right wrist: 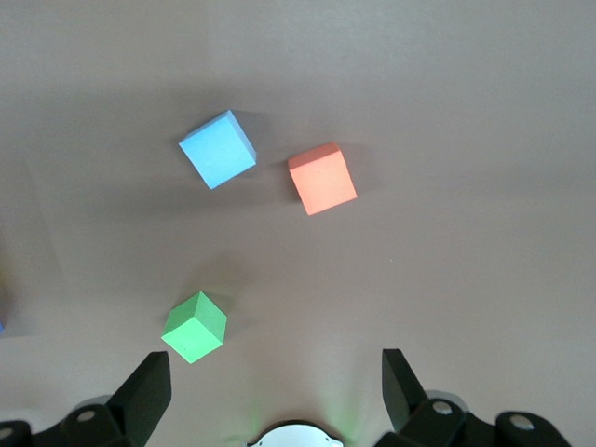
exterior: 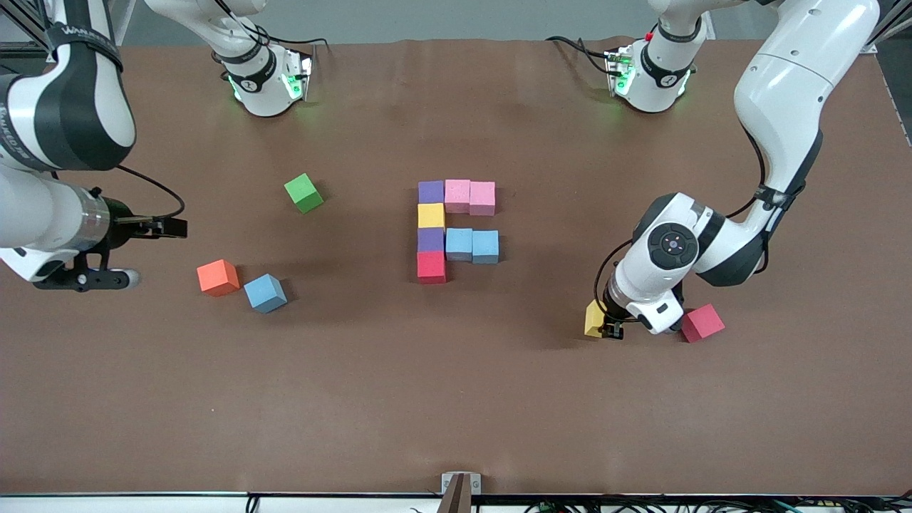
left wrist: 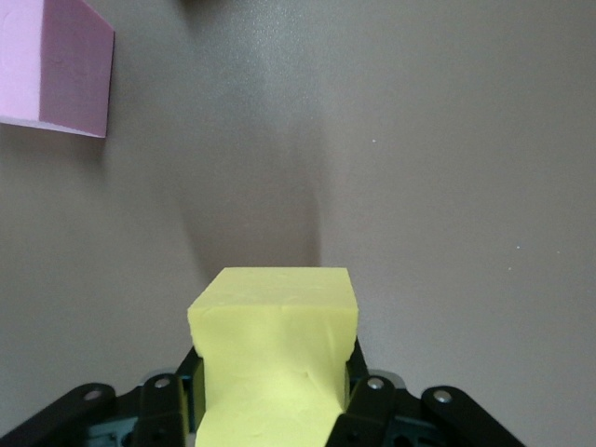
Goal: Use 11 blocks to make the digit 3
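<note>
Several blocks lie joined mid-table: purple, two pink, yellow, purple, two light blue and red. My left gripper is shut on another yellow block, held just above the table toward the left arm's end. A red block lies beside that hand. A loose light blue block sits toward the right arm's end. My right gripper hangs open and empty, high above that end.
An orange cube lies beside the loose light blue block. A green cube sits farther from the front camera. A pinkish block shows at the edge of the left wrist view.
</note>
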### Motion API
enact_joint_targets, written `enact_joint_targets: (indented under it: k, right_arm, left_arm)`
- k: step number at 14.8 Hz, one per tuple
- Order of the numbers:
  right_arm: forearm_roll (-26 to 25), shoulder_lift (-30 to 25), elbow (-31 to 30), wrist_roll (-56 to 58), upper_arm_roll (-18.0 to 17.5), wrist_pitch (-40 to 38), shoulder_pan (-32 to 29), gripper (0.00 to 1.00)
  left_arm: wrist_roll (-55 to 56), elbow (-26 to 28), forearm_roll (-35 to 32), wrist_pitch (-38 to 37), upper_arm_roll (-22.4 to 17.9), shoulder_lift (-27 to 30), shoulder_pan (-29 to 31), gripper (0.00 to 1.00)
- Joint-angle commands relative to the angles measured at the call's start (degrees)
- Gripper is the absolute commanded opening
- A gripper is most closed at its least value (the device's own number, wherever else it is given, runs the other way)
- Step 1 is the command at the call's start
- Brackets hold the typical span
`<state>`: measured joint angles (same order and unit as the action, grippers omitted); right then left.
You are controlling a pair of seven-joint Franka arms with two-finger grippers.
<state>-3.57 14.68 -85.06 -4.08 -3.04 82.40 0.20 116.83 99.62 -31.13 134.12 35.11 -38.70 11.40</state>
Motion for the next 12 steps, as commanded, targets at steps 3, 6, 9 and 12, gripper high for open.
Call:
enact_joint_targets:
  k: [3,6,9,12]
  right_arm:
    - [0.0,-6.7,-3.9,0.3,-0.7,0.9,-4.8,1.0]
    - [0.1,-7.4,-1.3,0.7,-0.5,1.3,-7.6,1.0]
    - [0.0,-7.0,0.2,1.4,-0.4,1.1,-8.5,1.0]
    - [0.1,-6.9,0.3,2.5,-0.5,0.7,-8.3,1.0]
  left_arm:
    - [0.1,-0.9,0.9,-1.0,0.2,-0.2,-0.1,0.41]
    - [0.0,-0.9,0.9,-0.9,0.2,-0.2,0.0,0.41]
    - [0.0,-0.9,0.9,-1.0,0.2,-0.2,0.0,0.41]
    - [0.0,-0.9,0.9,-0.9,0.2,-0.2,0.0,0.41]
